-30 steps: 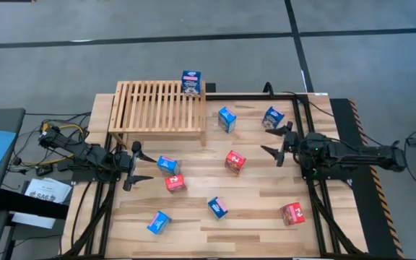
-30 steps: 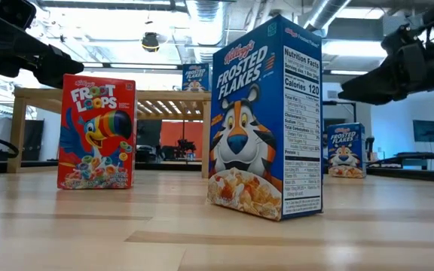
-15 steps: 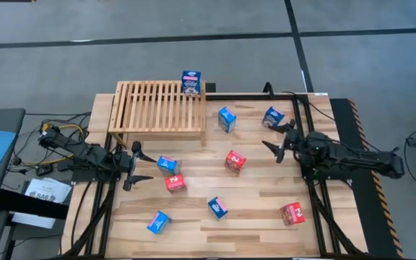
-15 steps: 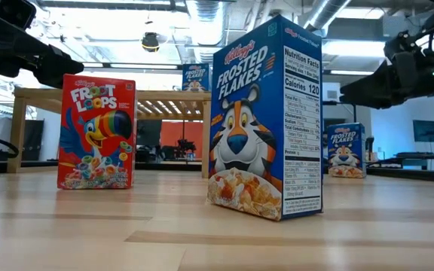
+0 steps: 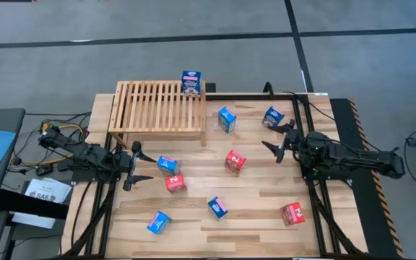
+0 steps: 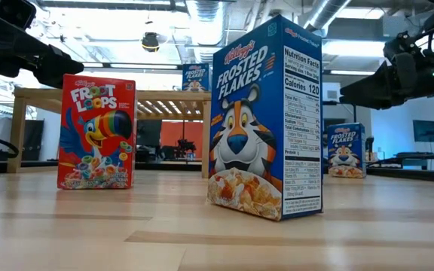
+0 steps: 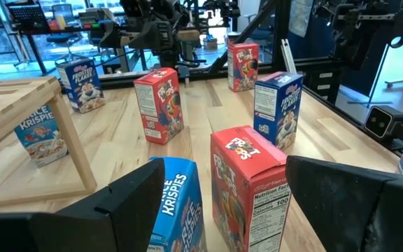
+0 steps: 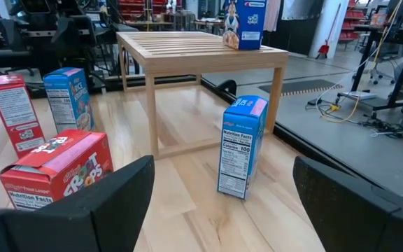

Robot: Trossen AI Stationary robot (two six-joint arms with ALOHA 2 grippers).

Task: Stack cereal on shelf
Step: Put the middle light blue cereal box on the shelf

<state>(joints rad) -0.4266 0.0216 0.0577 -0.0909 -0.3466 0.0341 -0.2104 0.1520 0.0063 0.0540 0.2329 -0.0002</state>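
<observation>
High view first: we have one box [image 5: 191,81] standing on the shelf [image 5: 159,107] at its far right corner, and eight more spread over the table [image 5: 258,209]. Our right gripper [image 5: 275,142] hangs with its fingers spread and nothing between them, pointing toward nine o'clock. The red box [image 5: 235,161] sits at about eight o'clock from it, near but apart; a blue box [image 5: 273,116] stands just beside it at about twelve; another blue box [image 5: 227,118] lies farther off at ten o'clock.

Right wrist view puts the red box [image 8: 56,170] low beside one finger and the blue box [image 8: 241,145] upright ahead, in front of the shelf leg. We judge the blue one to be the likelier target, since it stands more nearly in line with the open fingers.

Our left gripper [image 5: 131,166] waits at the table's left edge, fingers parted and empty, facing three o'clock. A blue box [image 5: 167,165] and a red one [image 5: 175,183] stand just ahead of it, side by side, as the left wrist view confirms.

We reckon each arm is nearest its own pair, and the shelf lies closer to the left arm.
</observation>
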